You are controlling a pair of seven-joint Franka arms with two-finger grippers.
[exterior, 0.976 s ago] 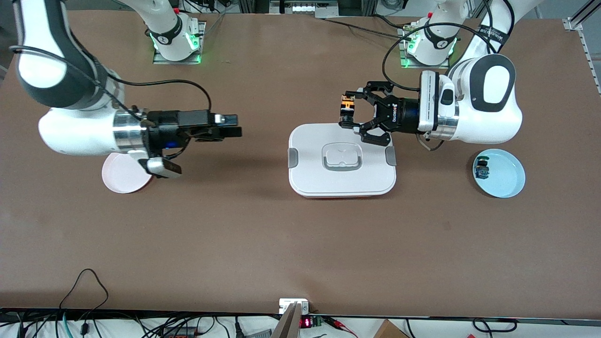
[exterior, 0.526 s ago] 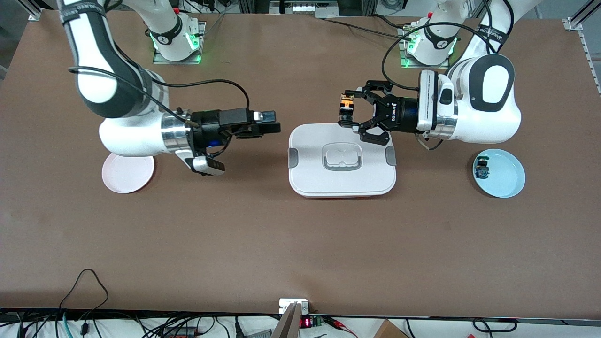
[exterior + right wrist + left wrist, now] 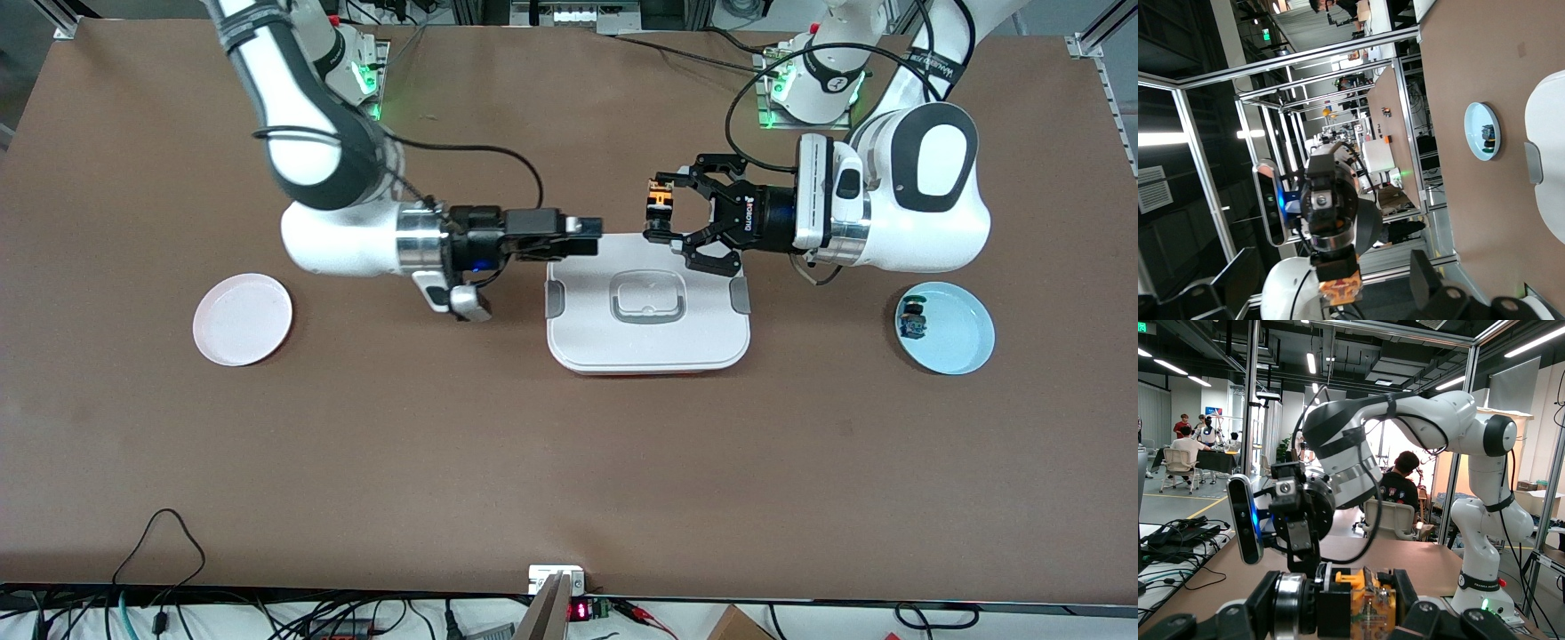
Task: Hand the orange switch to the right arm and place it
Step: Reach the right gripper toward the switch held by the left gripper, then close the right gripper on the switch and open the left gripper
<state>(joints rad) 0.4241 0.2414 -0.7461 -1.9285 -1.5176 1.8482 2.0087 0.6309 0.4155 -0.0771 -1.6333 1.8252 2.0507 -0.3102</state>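
Note:
The orange switch [image 3: 658, 196] is held in the air by my left gripper [image 3: 656, 212], which is shut on it over the edge of the white box nearest the robots' bases. In the left wrist view the switch [image 3: 1368, 603] sits between the black fingers [image 3: 1406, 595], orange body and silver ring showing. My right gripper [image 3: 594, 233] is open and empty. It points at the switch from a short gap away, level with it, over the box's corner toward the right arm's end. In the right wrist view the switch [image 3: 1341, 288] shows ahead between the spread fingers [image 3: 1426, 273].
A white lidded box [image 3: 578, 342] lies mid-table under both grippers. A pink plate [image 3: 243, 318] lies toward the right arm's end. A light blue plate [image 3: 965, 342] with a small blue-green switch [image 3: 912, 320] lies toward the left arm's end.
My right arm has swung from over the pink plate toward the left gripper, and its gripper now reaches the box's corner. The left gripper with the switch has stayed put.

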